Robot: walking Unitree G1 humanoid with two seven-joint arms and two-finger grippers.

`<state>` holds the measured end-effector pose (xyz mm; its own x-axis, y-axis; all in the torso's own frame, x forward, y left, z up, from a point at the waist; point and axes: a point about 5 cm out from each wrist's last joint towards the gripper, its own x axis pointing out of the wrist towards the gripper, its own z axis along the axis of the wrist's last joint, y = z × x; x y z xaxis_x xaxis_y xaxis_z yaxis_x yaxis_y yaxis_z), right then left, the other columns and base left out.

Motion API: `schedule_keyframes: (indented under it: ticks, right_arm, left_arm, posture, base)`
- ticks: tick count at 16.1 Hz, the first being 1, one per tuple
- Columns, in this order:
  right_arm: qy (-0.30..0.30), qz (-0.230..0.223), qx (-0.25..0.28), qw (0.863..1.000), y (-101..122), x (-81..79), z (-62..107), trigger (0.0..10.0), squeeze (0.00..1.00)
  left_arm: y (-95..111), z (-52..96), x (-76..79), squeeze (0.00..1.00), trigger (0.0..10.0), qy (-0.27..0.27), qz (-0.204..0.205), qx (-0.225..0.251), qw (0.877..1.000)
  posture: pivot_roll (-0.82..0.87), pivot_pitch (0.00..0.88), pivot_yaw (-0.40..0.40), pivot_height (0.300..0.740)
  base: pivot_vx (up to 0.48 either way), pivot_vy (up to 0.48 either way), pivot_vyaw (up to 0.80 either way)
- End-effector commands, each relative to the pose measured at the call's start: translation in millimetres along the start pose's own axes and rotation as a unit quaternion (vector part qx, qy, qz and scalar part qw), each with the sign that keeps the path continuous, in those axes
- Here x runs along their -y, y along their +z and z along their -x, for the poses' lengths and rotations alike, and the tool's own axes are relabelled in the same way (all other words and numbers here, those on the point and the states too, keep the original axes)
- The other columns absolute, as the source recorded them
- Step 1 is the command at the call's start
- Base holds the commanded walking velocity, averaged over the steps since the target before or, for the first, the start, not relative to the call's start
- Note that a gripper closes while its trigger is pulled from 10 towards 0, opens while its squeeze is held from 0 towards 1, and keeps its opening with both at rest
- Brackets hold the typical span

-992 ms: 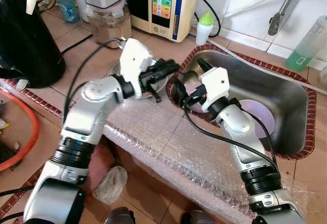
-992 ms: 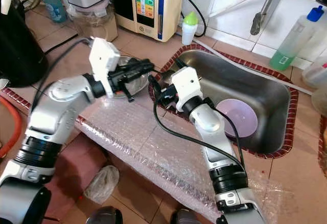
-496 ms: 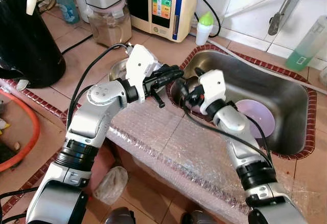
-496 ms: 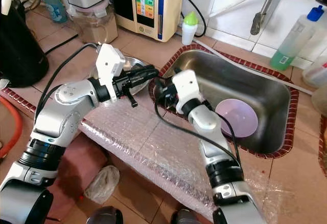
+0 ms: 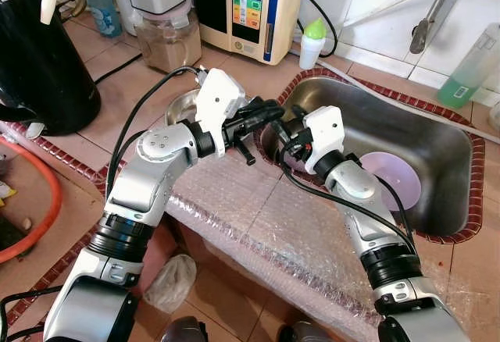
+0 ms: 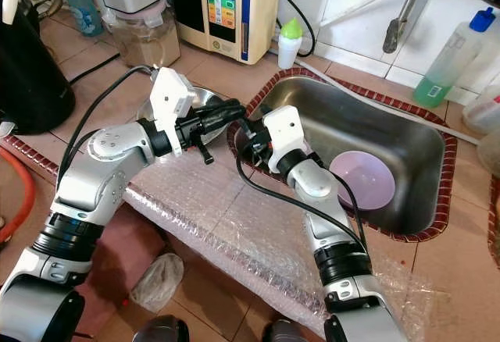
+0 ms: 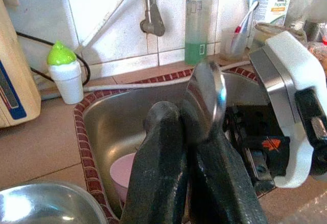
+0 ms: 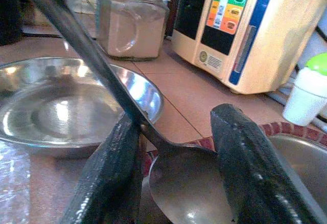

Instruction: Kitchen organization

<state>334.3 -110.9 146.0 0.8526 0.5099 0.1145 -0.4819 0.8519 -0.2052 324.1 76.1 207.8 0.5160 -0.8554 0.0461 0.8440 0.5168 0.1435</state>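
A metal spoon [image 7: 207, 98] is clamped in my left gripper [image 5: 262, 112], which is shut on its handle at the left rim of the steel sink [image 5: 449, 143]. The spoon's bowl [image 8: 189, 183] points toward the sink. My right gripper [image 5: 285, 127] faces the left one, open, its two fingers on either side of the spoon's bowl, with the handle resting against one finger [image 8: 115, 178]. A shallow steel bowl [image 5: 180, 106] sits on the counter just behind the left gripper. A pale pink bowl [image 5: 394, 178] lies in the sink.
A black kettle [image 5: 39, 45], a jar of brown powder [image 5: 168, 37], a water machine [image 5: 250, 6] and a green-capped bottle [image 5: 314, 41] line the back. A green soap bottle [image 5: 469, 69] stands behind the sink. Bubble wrap [image 5: 273, 217] covers the counter's front edge.
My left gripper has kept the spoon at the sink rim. The right gripper has come down slightly to meet it, and its fingers now straddle the spoon's bowl.
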Motion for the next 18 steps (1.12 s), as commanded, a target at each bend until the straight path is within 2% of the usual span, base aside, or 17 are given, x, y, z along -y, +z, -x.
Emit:
schedule_keyframes:
  ticks: [1,8,15,18]
  right_arm:
    - [-0.014,-0.013,0.053,0.998,20,7.8,-3.1,0.0,0.0]
    - [0.014,-0.013,0.061,0.998,22,-1.6,-4.9,0.0,0.0]
    - [-0.024,0.018,0.036,0.999,14,15.0,-3.1,0.0,0.0]
    - [-0.008,0.029,0.019,0.999,9,22.2,-2.5,0.0,0.0]
  left_arm:
    - [-11,-0.5,5.8,0.0,0.0,-0.016,0.007,-0.024,1.0]
    - [-15,2.3,4.8,0.0,0.0,-0.006,0.008,-0.028,1.0]
    - [-28,7.7,10.4,0.0,0.0,0.003,0.014,-0.04,0.999]
    - [-37,8.6,16.6,0.0,0.0,0.005,0.021,-0.046,0.999]
  posture:
    - [0.0,0.016,0.029,0.74]
    - [0.01,0.012,0.016,0.74]
    - [0.01,0.019,0.015,0.74]
    - [0.01,0.019,0.015,0.74]
  base:
    - [0.0,0.0,0.0]
    - [0.0,0.0,0.0]
    - [0.0,0.0,0.0]
    - [0.0,0.0,0.0]
